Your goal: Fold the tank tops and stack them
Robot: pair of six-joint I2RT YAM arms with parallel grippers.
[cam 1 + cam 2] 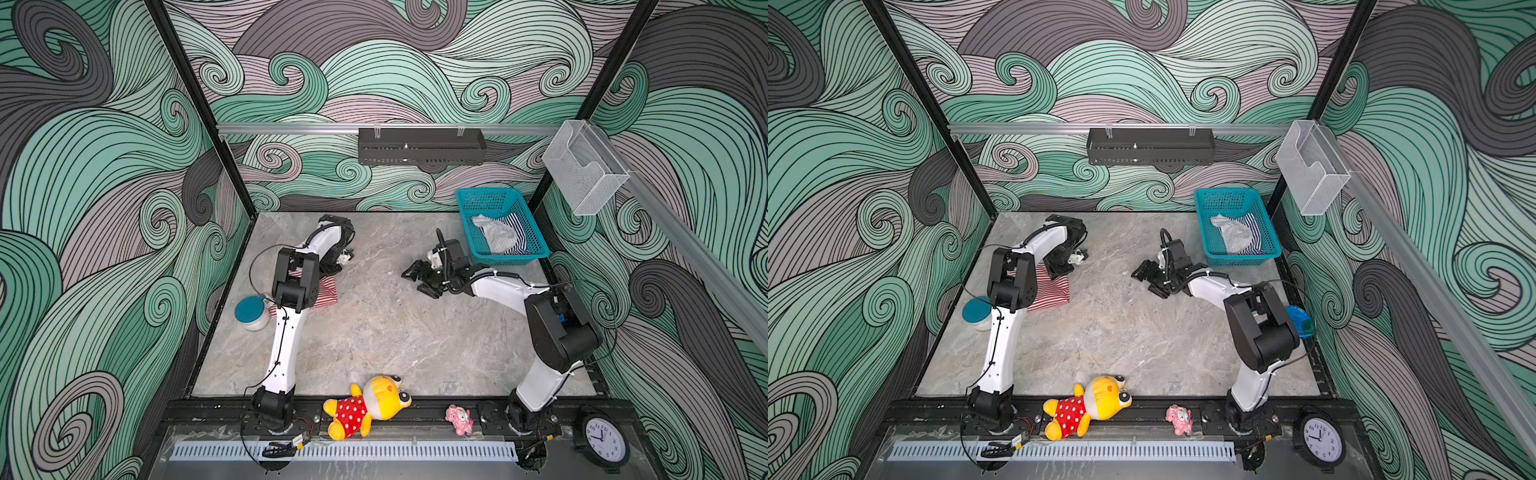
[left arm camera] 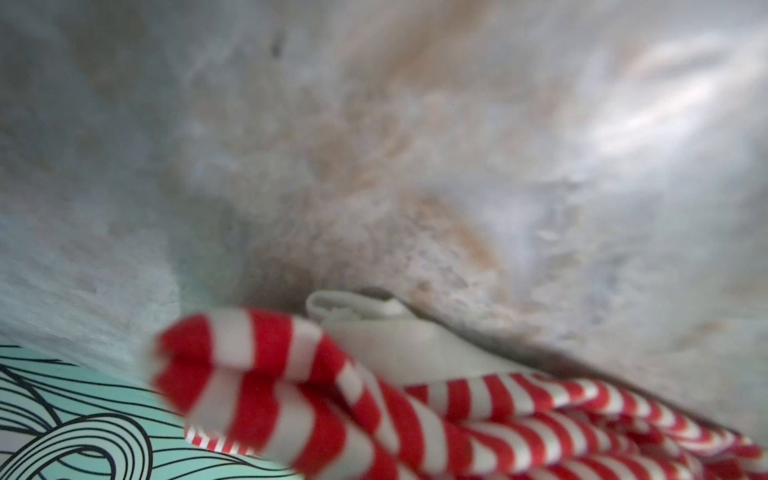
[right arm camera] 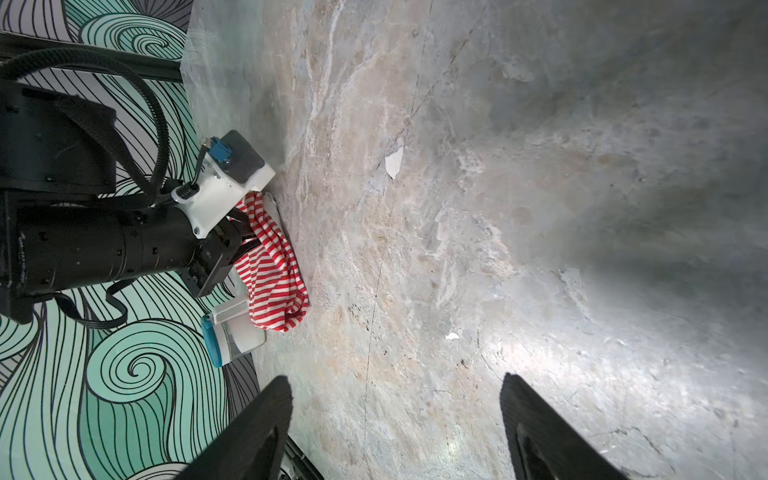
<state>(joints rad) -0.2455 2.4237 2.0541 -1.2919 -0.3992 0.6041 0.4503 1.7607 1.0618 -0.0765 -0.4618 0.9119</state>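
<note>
Grey marble tabletop (image 1: pixel 374 332); two tank tops are counted.
The red-and-white tank top (image 3: pixel 274 282) is pinched by the left gripper (image 3: pixel 235 239); the right gripper (image 3: pixel 395 378) is held spread, the navy-and-white tank top (image 1: pixel 515 239) lying behind its fingers in one teal basket (image 1: pixel 469 199).

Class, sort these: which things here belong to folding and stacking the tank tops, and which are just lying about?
Job: red-striped tank top; navy-striped tank top, in the teal basket.
Lying about: lidded jar; plush toy; pink toy; clock.
</note>
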